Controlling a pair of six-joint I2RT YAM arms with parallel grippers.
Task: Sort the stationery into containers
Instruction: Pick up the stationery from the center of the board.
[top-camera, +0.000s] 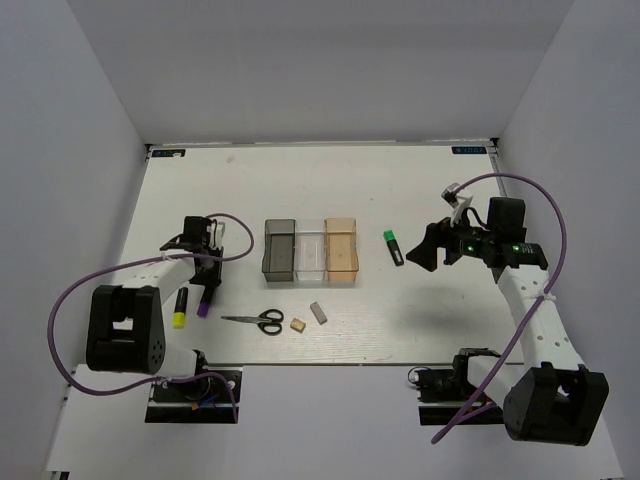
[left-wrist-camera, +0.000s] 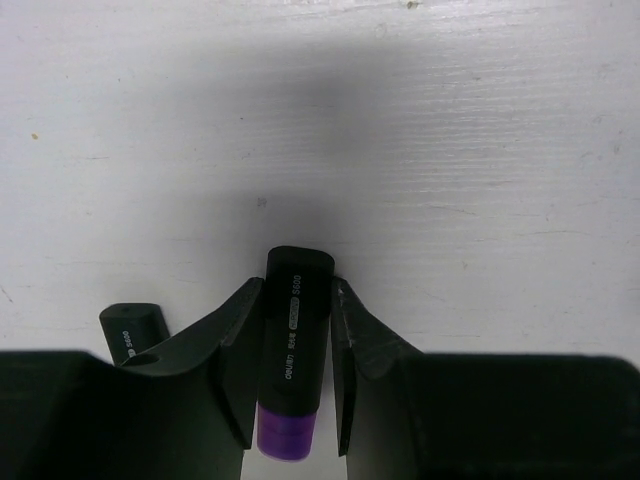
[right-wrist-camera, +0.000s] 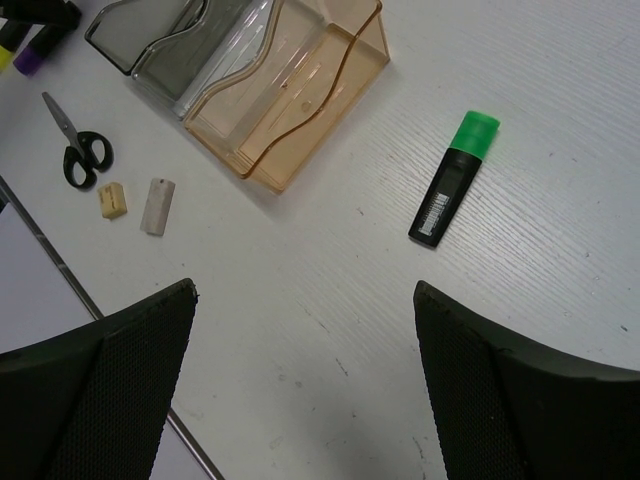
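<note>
My left gripper is shut on the purple highlighter, which lies on the table at the left; in the left wrist view the fingers press both sides of its black body. The yellow highlighter lies just left of it, and its black end shows in the left wrist view. My right gripper is open and empty, above the table just right of the green highlighter. The black-handled scissors, tan block and grey eraser lie in front of the bins.
Three empty bins stand in a row at mid-table: smoky dark grey, clear and amber. The right wrist view shows the amber bin, scissors, tan block, eraser and green highlighter.
</note>
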